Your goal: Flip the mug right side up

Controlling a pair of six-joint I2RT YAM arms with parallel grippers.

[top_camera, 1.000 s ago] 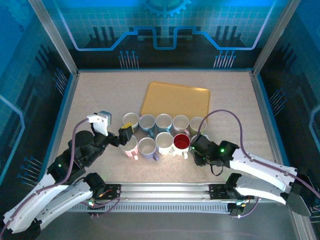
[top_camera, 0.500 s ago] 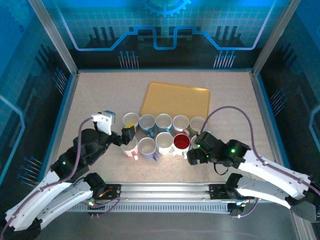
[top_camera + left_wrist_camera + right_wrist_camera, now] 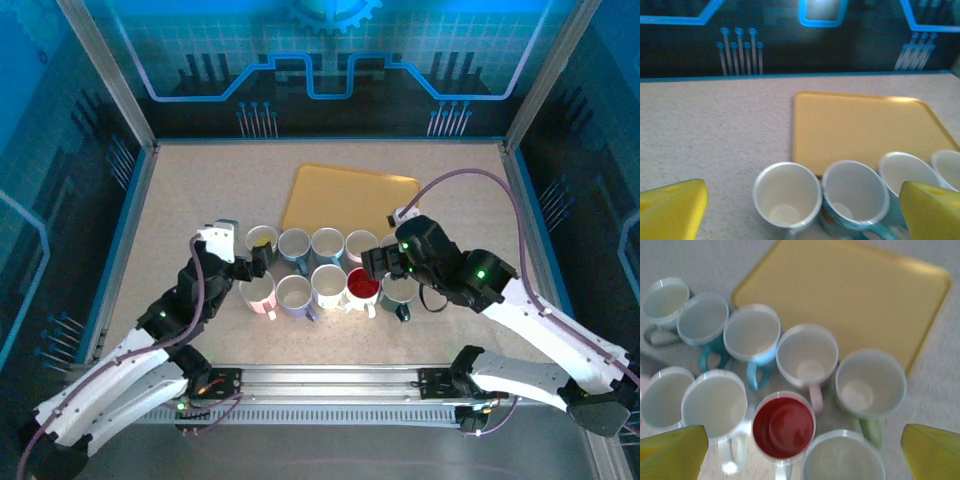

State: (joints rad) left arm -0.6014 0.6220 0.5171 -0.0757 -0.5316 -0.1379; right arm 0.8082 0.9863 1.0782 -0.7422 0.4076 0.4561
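Right hand (image 3: 378, 262) (fingers wide apart) over upright mugs (image 3: 328, 272)

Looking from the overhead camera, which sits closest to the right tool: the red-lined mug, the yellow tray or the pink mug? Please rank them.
1. Red-lined mug: front row, just beside the right tool.
2. Yellow tray: behind the mugs.
3. Pink mug: left end of the front row.

Upright mugs (image 3: 328, 285) near yellow tray (image 3: 350, 200)
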